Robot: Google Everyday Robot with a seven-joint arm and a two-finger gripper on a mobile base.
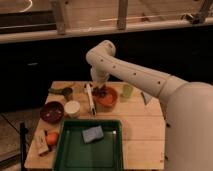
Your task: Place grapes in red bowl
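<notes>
Dim, warm light from above; background nearly black. Soft blur throughout. The hand [100, 90], over the red bowl [107, 96], looks perhaps shadowed.
</notes>
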